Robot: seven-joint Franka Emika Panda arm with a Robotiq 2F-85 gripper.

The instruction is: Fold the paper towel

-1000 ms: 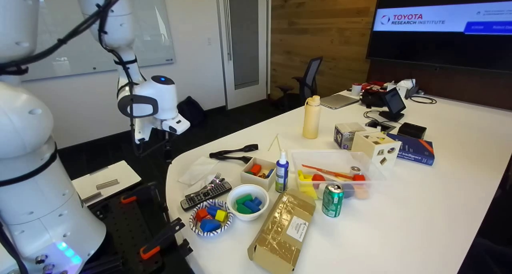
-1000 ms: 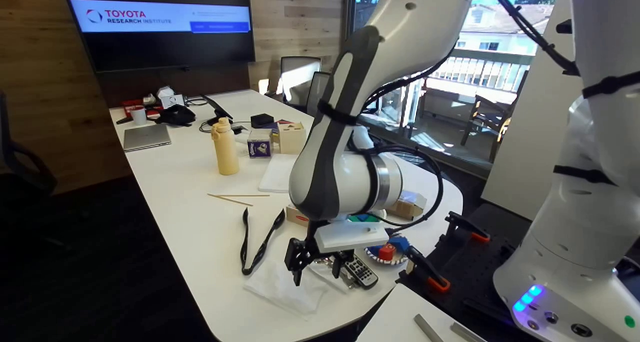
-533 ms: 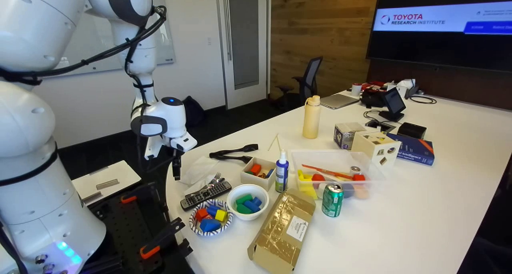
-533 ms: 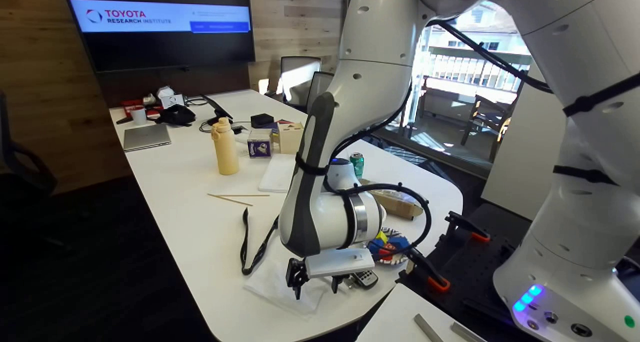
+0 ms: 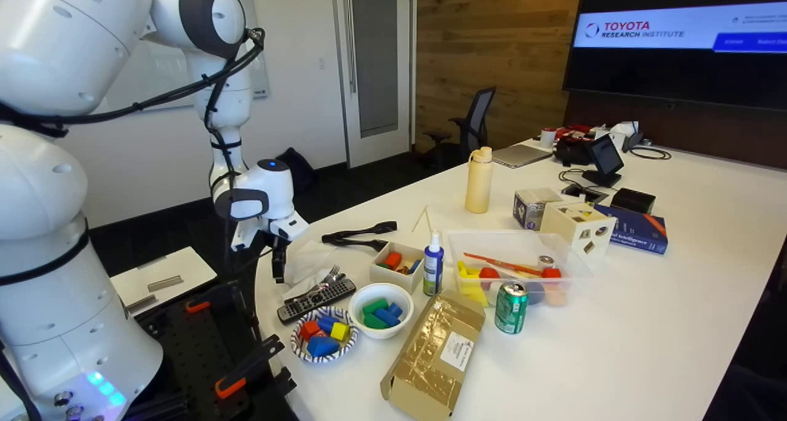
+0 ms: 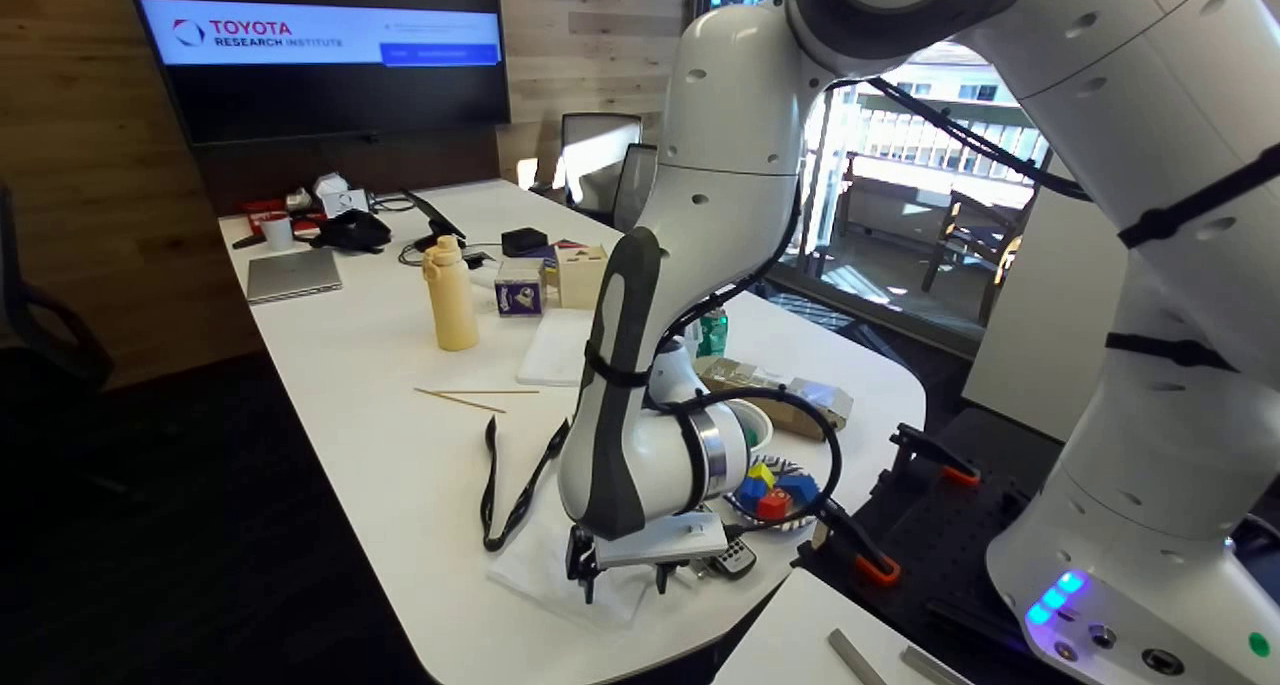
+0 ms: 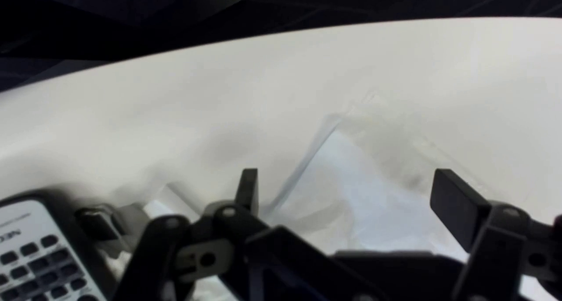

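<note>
The white paper towel point(image 6: 538, 570) lies flat and slightly creased on the white table near its rounded end. It also shows in an exterior view point(image 5: 305, 262), partly behind the gripper. In the wrist view the towel point(image 7: 386, 204) shows a corner and a raised fold along one edge. My gripper point(image 7: 346, 175) is open, its two fingers wide apart with nothing between them. In an exterior view the gripper point(image 6: 625, 592) hangs low over the towel's side nearest the robot, fingertips pointing down. Whether the fingertips touch the towel or table cannot be told.
A remote point(image 5: 316, 301) with forks point(image 5: 332, 278) lies beside the towel. Black tongs point(image 6: 518, 510) lie at its far side. A patterned bowl point(image 5: 324, 358), a white bowl point(image 5: 393, 330) and a box of blocks point(image 5: 393, 278) stand nearby. The table edge point(image 7: 246, 39) is close.
The arm has come down and forward, lowering the gripper from above the table's end to just over the towel. The gripper has stayed open. The towel has not visibly moved.
</note>
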